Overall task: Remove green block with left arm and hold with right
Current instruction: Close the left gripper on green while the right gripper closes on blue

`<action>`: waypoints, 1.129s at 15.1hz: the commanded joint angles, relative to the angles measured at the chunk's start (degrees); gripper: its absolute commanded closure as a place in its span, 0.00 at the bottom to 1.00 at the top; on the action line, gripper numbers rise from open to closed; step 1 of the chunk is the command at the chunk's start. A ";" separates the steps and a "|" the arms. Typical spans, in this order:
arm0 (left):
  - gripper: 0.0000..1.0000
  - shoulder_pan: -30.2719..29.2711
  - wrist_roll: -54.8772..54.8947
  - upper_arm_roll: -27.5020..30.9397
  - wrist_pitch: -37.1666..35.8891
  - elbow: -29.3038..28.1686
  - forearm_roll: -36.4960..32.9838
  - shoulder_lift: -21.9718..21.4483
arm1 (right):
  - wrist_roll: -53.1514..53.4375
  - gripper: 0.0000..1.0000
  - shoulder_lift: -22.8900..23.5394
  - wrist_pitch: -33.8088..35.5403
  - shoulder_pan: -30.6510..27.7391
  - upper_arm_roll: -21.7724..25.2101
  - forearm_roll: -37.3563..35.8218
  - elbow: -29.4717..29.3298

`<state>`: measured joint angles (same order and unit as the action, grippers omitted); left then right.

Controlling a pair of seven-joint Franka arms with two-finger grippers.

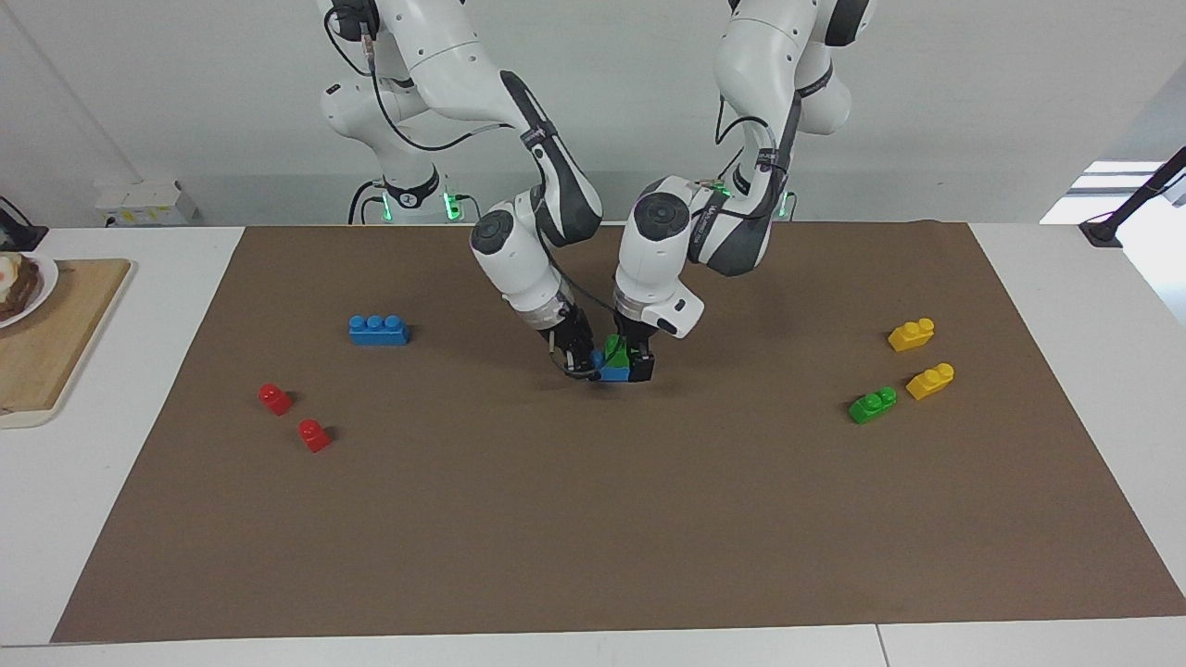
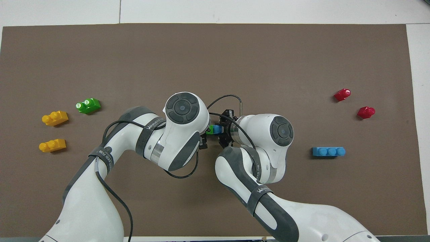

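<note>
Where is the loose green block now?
The loose green block lies on the brown mat, toward the left arm's end of the table, beside the two yellow blocks.

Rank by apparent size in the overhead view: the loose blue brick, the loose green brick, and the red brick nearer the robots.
1. Loose blue brick, three studs, clearly longest.
2. Loose green brick, two studs.
3. Red brick, clearly smaller than the green one.
</note>
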<state>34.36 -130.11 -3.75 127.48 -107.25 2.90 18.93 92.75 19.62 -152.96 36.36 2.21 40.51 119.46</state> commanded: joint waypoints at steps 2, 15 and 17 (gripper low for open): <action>0.00 1.15 -1.46 0.85 0.67 0.20 -1.23 0.23 | -0.38 1.00 -0.02 -1.56 -0.15 -0.11 4.30 0.60; 0.97 1.51 1.78 0.85 -1.61 0.37 -1.58 -2.13 | -0.99 1.00 0.07 -2.61 -0.23 -0.11 4.93 0.69; 0.98 0.54 3.89 0.85 -3.89 0.29 -1.49 -4.68 | -1.08 1.00 0.07 -2.61 -0.23 -0.11 4.84 0.69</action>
<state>35.52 -127.69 -3.38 127.20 -106.72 1.40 18.14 92.24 19.57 -153.96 36.36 2.29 43.88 119.76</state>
